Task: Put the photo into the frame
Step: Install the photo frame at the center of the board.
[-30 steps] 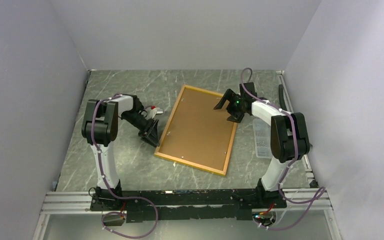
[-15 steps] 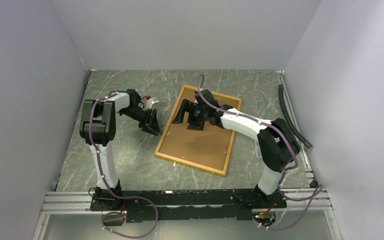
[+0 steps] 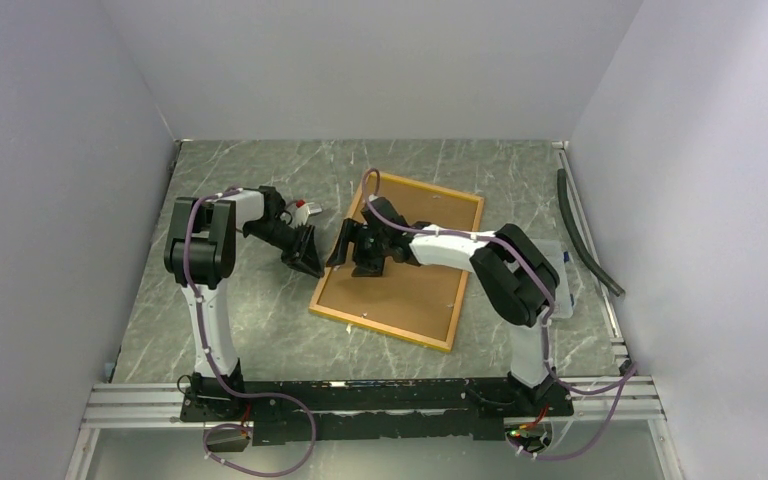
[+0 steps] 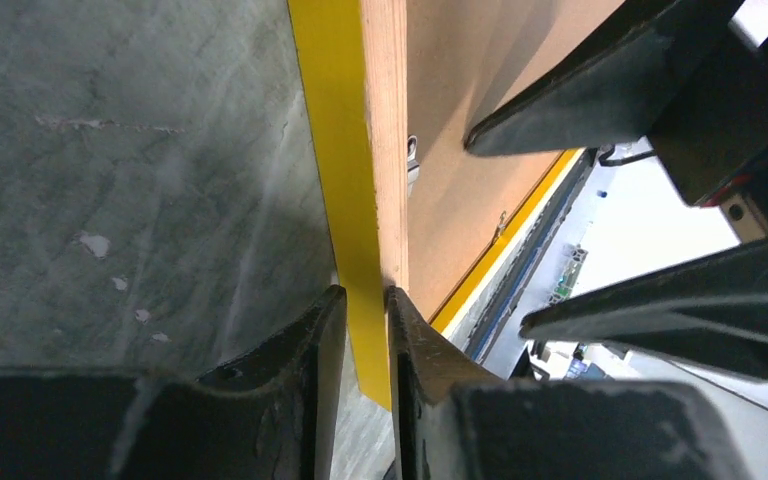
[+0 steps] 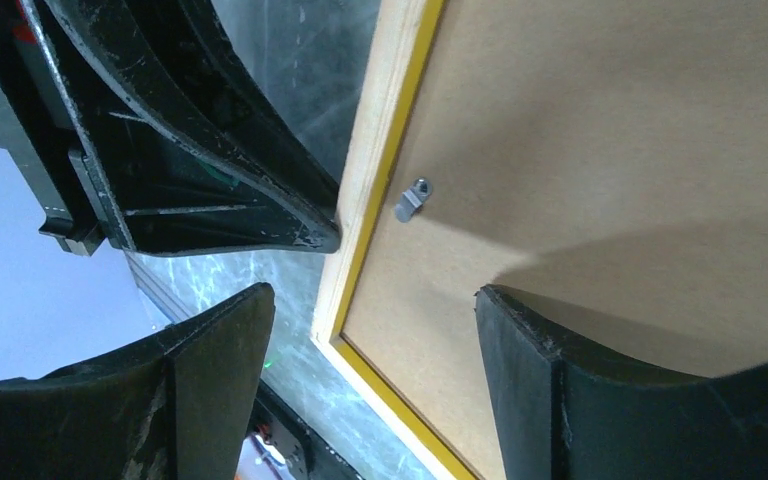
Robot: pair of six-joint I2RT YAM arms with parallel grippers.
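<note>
Both my grippers meet the large yellow-bordered wooden picture frame [image 3: 405,295], lying back-up on the grey marbled table [image 3: 260,320]: left gripper [image 4: 365,300] pinches its left edge; right gripper [image 5: 375,300] hovers wide open above that edge.

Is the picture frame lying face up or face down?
Face down. The frame shows its wood-coloured back and brown backing board upward, with a small metal clip on the board.
</note>
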